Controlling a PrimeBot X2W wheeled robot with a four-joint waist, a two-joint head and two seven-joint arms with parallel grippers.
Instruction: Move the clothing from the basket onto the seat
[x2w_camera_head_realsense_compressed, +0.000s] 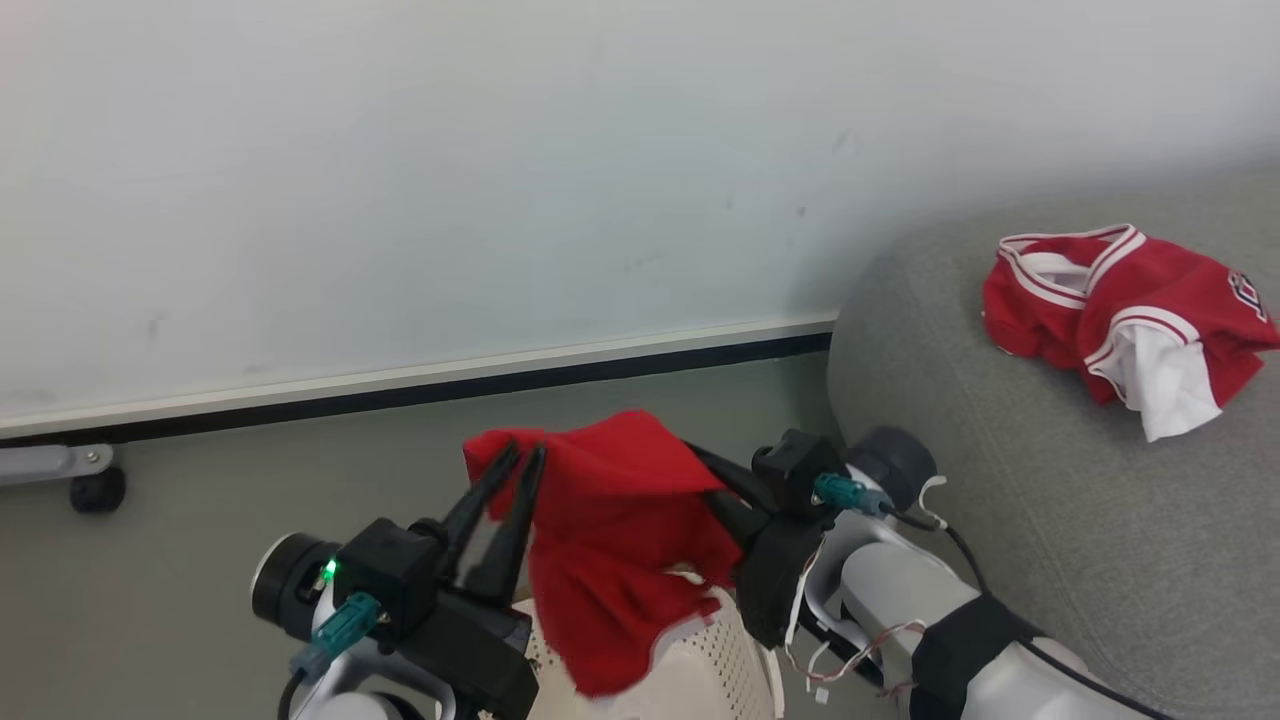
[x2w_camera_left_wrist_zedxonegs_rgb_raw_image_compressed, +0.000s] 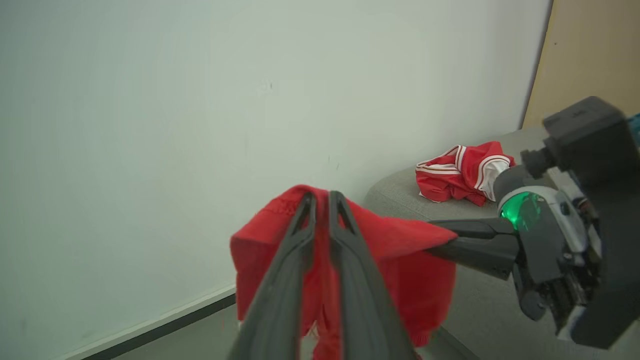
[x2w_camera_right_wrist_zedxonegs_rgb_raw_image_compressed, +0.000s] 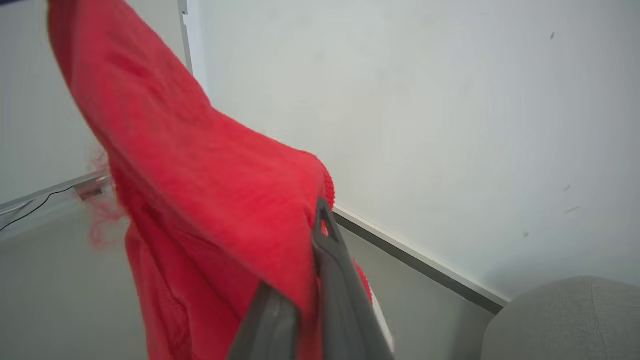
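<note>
Showing one garment stretched between two grippers above the basket (x2w_camera_head_realsense_compressed: 715, 660). In the head view, the plain red piece (x2w_camera_head_realsense_compressed: 610, 520) hangs near the picture's centre. Its upper edge is held at 9 o'clock by the left gripper (x2w_camera_head_realsense_compressed: 530, 455) and at 3 o'clock by the right gripper (x2w_camera_head_realsense_compressed: 705, 462). The left fingers stand almost together, pinching a corner of the cloth. The right fingers are closed on the opposite edge, their tips hidden under the fabric; the right wrist view shows red cloth caught between them. The lower hem drapes over the cream perforated wall of the basket at 6 o'clock, and whether it touches the inside cannot be told.

The seat (x2w_camera_head_realsense_compressed: 1010, 500), a grey woven block with a rounded edge, lies at 3 o'clock of the grippers. On it, at 2 o'clock and well apart from the hanging piece, lies the jersey (x2w_camera_head_realsense_compressed: 1110, 310), crumpled, with white striped trim and white lining showing.

Behind stand a pale wall (x2w_camera_head_realsense_compressed: 500, 180) with a dark skirting strip (x2w_camera_head_realsense_compressed: 420, 395) and a grey floor (x2w_camera_head_realsense_compressed: 200, 520). A black castor (x2w_camera_head_realsense_compressed: 97, 490) sits at 9 o'clock.
</note>
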